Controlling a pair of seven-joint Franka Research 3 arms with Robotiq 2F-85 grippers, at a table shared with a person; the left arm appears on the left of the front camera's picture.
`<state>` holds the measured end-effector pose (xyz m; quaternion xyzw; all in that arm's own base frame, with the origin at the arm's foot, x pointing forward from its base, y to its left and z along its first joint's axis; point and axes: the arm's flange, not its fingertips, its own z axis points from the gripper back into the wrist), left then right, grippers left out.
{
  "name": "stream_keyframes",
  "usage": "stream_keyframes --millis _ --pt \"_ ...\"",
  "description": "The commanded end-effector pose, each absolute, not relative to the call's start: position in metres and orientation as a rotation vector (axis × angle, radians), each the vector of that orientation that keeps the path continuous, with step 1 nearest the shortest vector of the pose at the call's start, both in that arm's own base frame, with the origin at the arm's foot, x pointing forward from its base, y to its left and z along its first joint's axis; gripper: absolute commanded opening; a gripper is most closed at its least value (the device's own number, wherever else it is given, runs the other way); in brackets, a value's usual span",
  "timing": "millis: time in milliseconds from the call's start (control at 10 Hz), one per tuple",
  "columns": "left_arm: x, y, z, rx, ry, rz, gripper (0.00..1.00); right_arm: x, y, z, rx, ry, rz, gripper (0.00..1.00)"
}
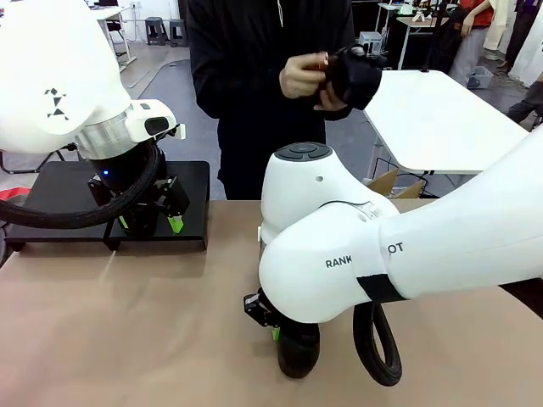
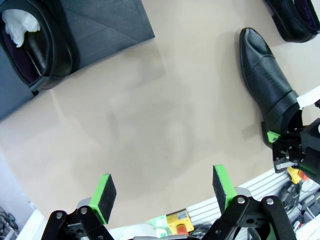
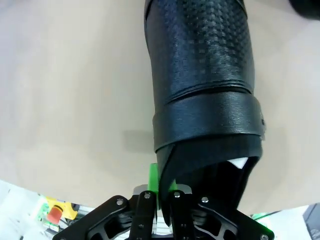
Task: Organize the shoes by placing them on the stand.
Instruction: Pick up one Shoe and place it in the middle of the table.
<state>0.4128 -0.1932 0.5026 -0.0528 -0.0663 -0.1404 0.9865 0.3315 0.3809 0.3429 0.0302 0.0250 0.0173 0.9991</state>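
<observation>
Two fingers of the right gripper (image 3: 161, 189) are pressed almost together on the thin side wall of a black shoe (image 3: 202, 75) at its opening. One green pad (image 3: 153, 176) is seen against the outside of the leather, and a scrap of white paper stuffing (image 3: 239, 162) can be made out inside. This gripped shoe is set sole-down on the tan table (image 3: 60, 100), with its toe pointed away from the wrist; in the front view it is found near the table's near edge, under the bulky right arm (image 1: 407, 254). The left gripper (image 2: 162, 189) is held wide open with nothing between its pads, above the front edge of the black stand (image 2: 107, 25). A second shoe (image 2: 40, 47), stuffed with white paper, is seen resting on that stand. A third shoe (image 2: 295, 20) is left on the bare table, near the toe of the gripped one but apart from it. A fourth shoe (image 1: 352, 76) is held in the person's hands (image 1: 301, 76) at chest height beyond the far side of the table.
</observation>
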Motion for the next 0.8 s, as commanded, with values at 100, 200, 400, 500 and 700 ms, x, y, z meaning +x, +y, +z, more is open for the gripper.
stream_keyframes --millis 100,200,400,500,700 --pt "0.413 -0.191 0.504 -0.125 -0.132 -0.29 1.0 0.335 0.383 0.358 0.094 0.005 -0.006 0.55" --pt "0.413 -0.191 0.504 -0.125 -0.132 -0.29 1.0 0.335 0.38 0.364 0.109 -0.01 -0.011 0.74" --pt "0.413 -0.191 0.504 -0.125 -0.132 -0.29 1.0 0.331 0.375 0.379 0.147 -0.027 -0.027 1.0" --pt "0.413 -0.191 0.504 -0.125 -0.132 -0.29 1.0 0.326 0.372 0.389 0.167 -0.019 -0.034 1.0" --pt "0.413 -0.191 0.504 -0.125 -0.132 -0.29 1.0 0.316 0.368 0.406 0.199 -0.012 -0.029 1.0"
